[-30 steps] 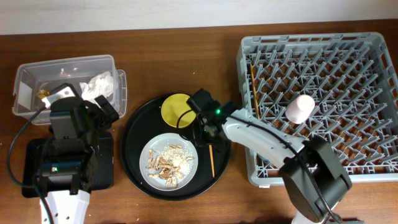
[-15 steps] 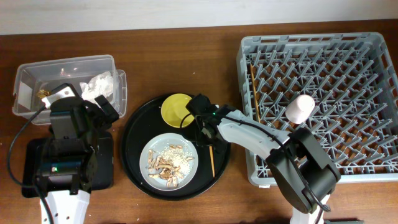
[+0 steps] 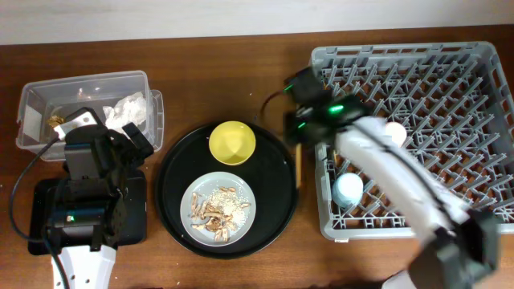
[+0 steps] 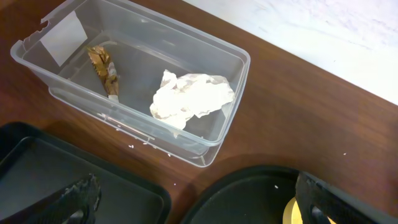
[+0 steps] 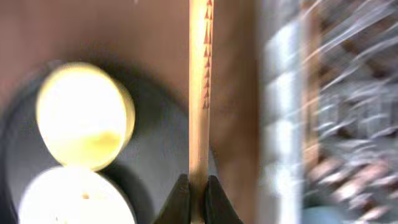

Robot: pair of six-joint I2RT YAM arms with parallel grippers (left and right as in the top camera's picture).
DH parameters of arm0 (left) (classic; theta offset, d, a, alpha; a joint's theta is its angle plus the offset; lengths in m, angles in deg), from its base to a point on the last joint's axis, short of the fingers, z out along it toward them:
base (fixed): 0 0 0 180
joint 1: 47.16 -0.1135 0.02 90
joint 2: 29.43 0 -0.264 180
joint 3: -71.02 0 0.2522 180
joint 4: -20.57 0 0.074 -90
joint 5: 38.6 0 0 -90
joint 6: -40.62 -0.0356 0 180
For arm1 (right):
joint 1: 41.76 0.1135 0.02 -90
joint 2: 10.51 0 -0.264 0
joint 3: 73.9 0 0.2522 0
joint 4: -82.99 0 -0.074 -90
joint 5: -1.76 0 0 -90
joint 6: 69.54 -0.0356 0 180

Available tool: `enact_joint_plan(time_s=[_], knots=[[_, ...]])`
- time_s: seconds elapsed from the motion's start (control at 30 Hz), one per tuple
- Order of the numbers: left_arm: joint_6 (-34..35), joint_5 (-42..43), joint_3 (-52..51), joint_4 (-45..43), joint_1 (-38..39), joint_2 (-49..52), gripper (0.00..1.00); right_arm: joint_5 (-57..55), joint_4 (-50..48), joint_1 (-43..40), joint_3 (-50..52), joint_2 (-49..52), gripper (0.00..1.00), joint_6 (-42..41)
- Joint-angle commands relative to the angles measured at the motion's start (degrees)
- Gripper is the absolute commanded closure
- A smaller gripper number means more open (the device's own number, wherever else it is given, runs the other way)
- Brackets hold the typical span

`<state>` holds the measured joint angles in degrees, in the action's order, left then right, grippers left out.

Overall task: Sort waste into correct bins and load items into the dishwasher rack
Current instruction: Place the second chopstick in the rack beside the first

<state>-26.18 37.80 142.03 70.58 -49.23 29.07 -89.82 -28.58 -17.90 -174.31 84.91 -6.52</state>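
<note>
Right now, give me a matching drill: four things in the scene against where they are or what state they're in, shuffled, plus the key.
Column 1
1. napkin
2. food scraps
3. light-blue cup
4. right gripper

Column 2
A. in the dishwasher rack
B. shut on a chopstick
C. in the clear tub
D. on the grey plate

Pairs: 1-C, 2-D, 3-A, 4-B

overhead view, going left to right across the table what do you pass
clear tub → round black tray → chopstick → dishwasher rack
</note>
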Motion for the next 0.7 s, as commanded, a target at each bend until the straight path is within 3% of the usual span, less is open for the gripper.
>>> enact_joint_plan(time_s=[0.0, 0.1, 0.37, 0.53, 0.6, 0.67], knots=[[-0.28, -0.61, 0.26, -0.11, -0.24, -0.22, 0.01, -0.63, -1.16, -9.70, -1.51, -4.44, 0.96, 11.50], [-0.28, -0.61, 0.26, -0.11, -0.24, -0.22, 0.01, -0.37, -1.77, -16.55, -1.49, -2.29, 0.96, 11.78], [-0.28, -0.61, 0.26, -0.11, -0.24, -0.22, 0.01, 6.36, -8.00, -17.09, -1.42, 9.35, 0.94, 14.80], [-0.28, -0.61, 0.26, -0.11, -0.24, -0.22, 0.01, 11.08, -7.52, -17.09, -1.42, 10.40, 0.74, 19.74], [-0.28, -0.61, 0.26, -0.11, -0.24, -0.22, 0.01, 11.10, -6.88, -17.09, -1.42, 10.40, 0.51, 19.69], [-0.28, -0.61, 0.26, -0.11, -0.24, -0.22, 0.01, 11.10, -4.66, -17.09, -1.44, 10.38, 0.50, 18.93]])
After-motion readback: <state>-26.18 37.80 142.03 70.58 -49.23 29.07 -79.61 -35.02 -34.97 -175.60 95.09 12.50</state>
